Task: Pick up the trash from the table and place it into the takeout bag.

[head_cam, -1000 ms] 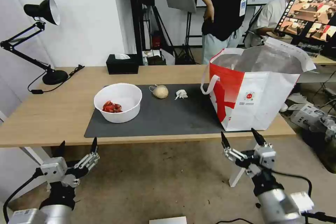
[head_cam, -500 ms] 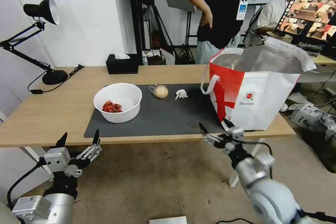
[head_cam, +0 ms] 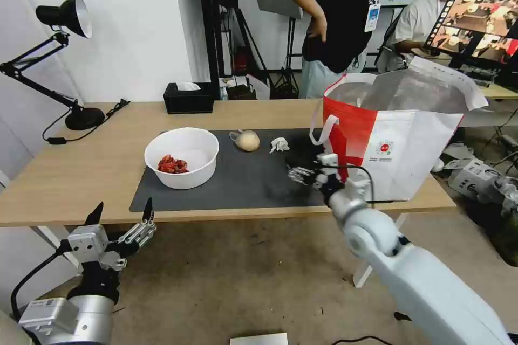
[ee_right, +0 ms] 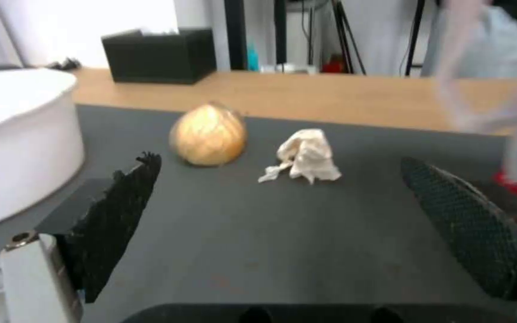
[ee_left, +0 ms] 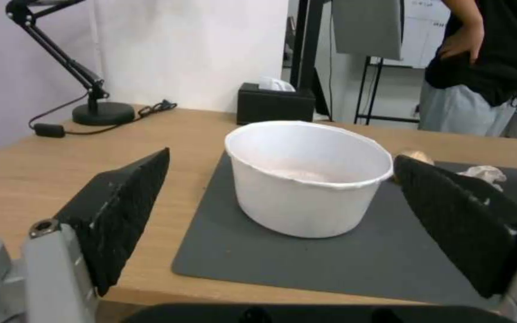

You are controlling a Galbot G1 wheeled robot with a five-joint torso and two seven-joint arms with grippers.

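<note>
right tool (head_cam: 303, 171): spread wide, holding nothing, over the mat (head_cam: 243, 183) near the tissue (head_cam: 279, 145)
left tool (head_cam: 120, 216): wide apart too, empty, higher than the surface (head_cam: 91, 167), just short of its near edge
bowl (head_cam: 182, 157), wrapped ball (head_cam: 247, 141): on the mat
bag (head_cam: 396, 137): right end

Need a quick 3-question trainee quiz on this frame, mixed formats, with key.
1. True or false: the right gripper is over the dark mat.
2. What lies in the white bowl? A) tissue B) red shell scraps C) nothing
3. Fill in: the crumpled tissue lies between the beige ball and the takeout ____.

Key: 1 true; 2 B; 3 bag.
</note>
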